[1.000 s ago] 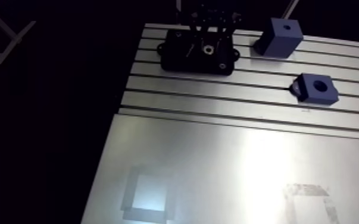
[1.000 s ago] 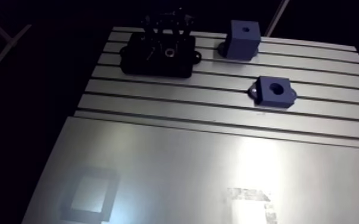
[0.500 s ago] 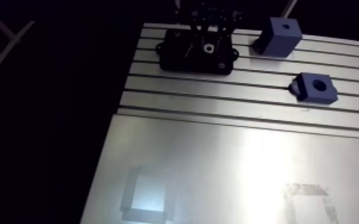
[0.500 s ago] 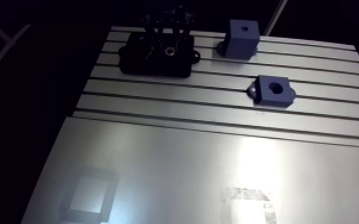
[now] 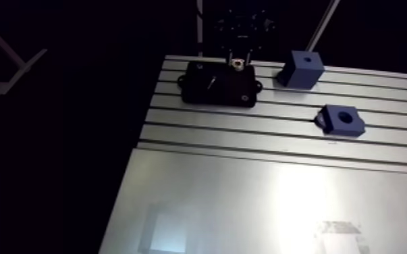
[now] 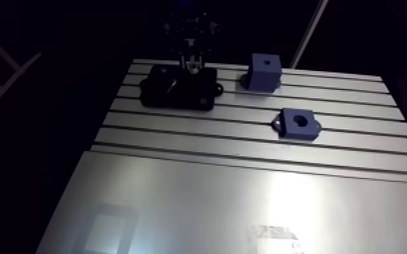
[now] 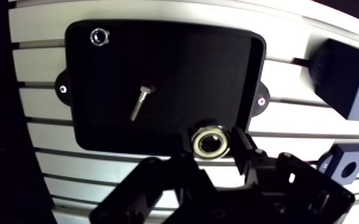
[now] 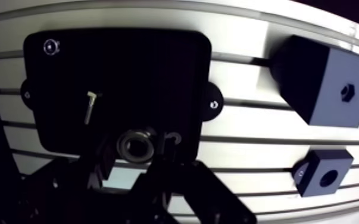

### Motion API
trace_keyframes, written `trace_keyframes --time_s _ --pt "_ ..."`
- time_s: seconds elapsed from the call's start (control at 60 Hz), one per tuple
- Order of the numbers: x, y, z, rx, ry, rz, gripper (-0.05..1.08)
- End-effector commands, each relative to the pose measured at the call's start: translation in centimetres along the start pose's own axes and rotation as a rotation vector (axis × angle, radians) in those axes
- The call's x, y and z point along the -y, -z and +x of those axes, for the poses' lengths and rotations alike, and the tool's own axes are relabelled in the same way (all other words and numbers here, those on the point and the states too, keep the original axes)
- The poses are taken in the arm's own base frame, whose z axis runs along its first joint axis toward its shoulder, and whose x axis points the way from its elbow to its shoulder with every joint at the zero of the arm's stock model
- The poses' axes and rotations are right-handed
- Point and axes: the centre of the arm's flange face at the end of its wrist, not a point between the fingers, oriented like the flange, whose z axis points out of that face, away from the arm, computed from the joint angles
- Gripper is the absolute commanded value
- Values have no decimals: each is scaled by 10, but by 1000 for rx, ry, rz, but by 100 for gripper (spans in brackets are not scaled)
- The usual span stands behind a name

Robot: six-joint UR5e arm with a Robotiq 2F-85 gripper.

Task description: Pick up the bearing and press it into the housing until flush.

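- the bench (image 5: 246,196) is slotted along its far half and smooth nearer the camera. everything i'm working with sits on the slotted part, where fixtures can be bolted down.
- the tray (image 7: 187,77) is black and lies flat at the far corner of the bench. it looks like the parts holder, keeping small pieces from rolling into the slots.
- the gripper (image 8: 137,148) hangs over the tray's edge. its two fingers are drawn in only part way, pinching the bearing by its outer ring, so the bore and both faces are left free for pressing.
- the tall block (image 8: 315,83) is blue and stands at the far edge of the bench just beside the tray. it has a small nut-like hole in one face. i judge it is not my target.
- the housing (image 8: 324,173) is the low blue block with a round bore. it sits in from the far edge, well apart from the tray, with the bore facing up to take a straight downward press.
- the bearing (image 7: 209,143) is between the fingers, ring flat and axis vertical. it seems lifted clear of the tray, so carrying it across comes next.
- a bolt (image 7: 140,102) lies loose mid-tray, untouched.
- a small ring (image 7: 100,37) sits in the tray's corner.
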Motion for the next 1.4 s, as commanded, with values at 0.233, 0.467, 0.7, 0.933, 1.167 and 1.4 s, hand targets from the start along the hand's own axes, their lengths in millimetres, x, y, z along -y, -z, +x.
trace_keyframes --time_s 0.233,0.467,0.7,0.933,1.167,1.4 --pt "-70 84 -55 -15 107 9 61" --pt "-135 88 -74 -35 135 7 62" --pt "-191 83 -98 -38 94 13 62" --pt "-225 74 -117 -58 49 8 62" --pt "-249 54 -129 -40 -7 10 62" --pt "-266 40 -137 -36 -51 16 62"
